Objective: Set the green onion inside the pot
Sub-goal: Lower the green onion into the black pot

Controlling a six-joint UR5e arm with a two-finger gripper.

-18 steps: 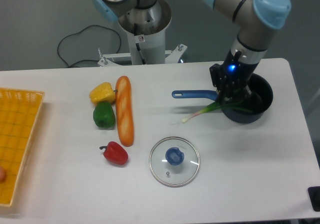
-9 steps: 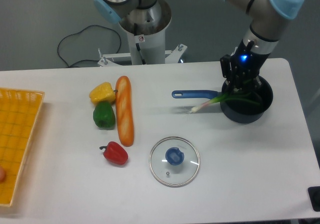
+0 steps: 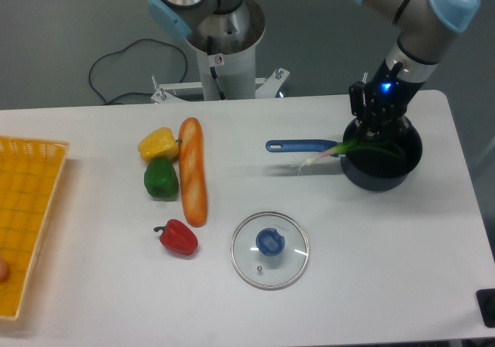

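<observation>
The pot (image 3: pixel 387 168) is a dark saucepan with a blue handle (image 3: pixel 298 145), at the right of the table. My gripper (image 3: pixel 373 134) hangs over the pot's left rim and is shut on the green onion (image 3: pixel 339 151). The onion is lifted and slants down to the left. Its green leaves lie over the pot's opening. Its white bulb end (image 3: pixel 308 162) sticks out past the rim, above the table near the handle.
A glass lid with a blue knob (image 3: pixel 269 249) lies in front of the handle. A baguette (image 3: pixel 192 169), a yellow pepper (image 3: pixel 157 143), a green pepper (image 3: pixel 160 178) and a red pepper (image 3: pixel 179 237) lie at centre left. A yellow basket (image 3: pixel 23 216) is at the far left.
My gripper has moved right and toward the back of the table with the green onion. The bulb end has been drawn toward the pot and more of the leaves now lie over it.
</observation>
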